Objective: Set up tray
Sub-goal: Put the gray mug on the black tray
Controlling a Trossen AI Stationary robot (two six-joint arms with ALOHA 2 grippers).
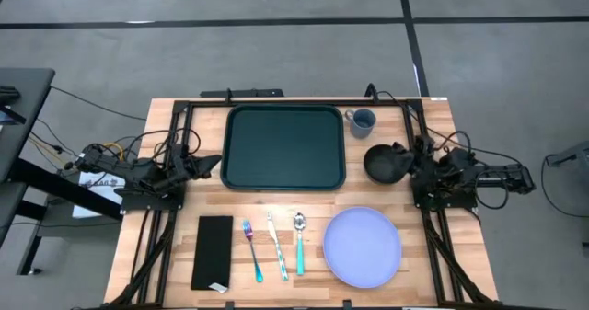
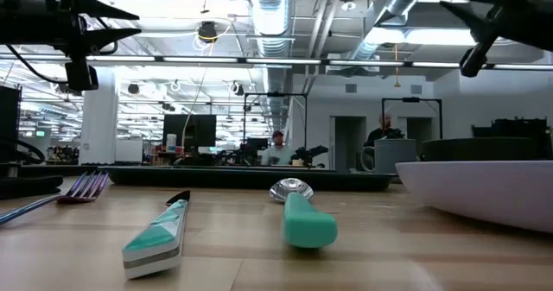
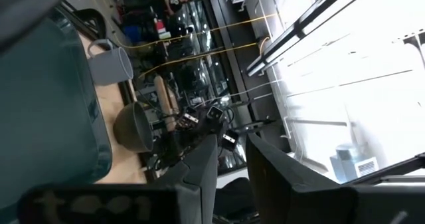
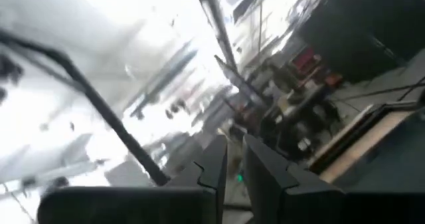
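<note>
**At the start of the tray set-up**

Resting at the table's far middle, empty: the tray [image 1: 285,147]; flanked on its right by a grey-blue cup [image 1: 361,120] and a dark bowl [image 1: 386,162]; fronted, nearer the table's front edge, by a black flat rectangle [image 1: 213,252], a fork [image 1: 251,248], a knife [image 1: 275,246], a spoon [image 1: 299,243] and a pale blue plate [image 1: 362,246]. Parked just beside the tray's left rim: left gripper [image 1: 210,164], fingers nearly together with only a narrow gap, holding nothing. Already moving, high above the bowl at the table's right: right gripper [image 1: 411,159], fingers likewise close with a slim gap, empty. Judging by the bare tray, no step yet done; first pick not yet begun. Calling next, probably, for one arm to spread its fingers and reach for a nearby item, perhaps the plate or bowl on the right; then a carry over the raised rim without clipping it; thin cutlery likely harder to pinch off the wood.
</note>
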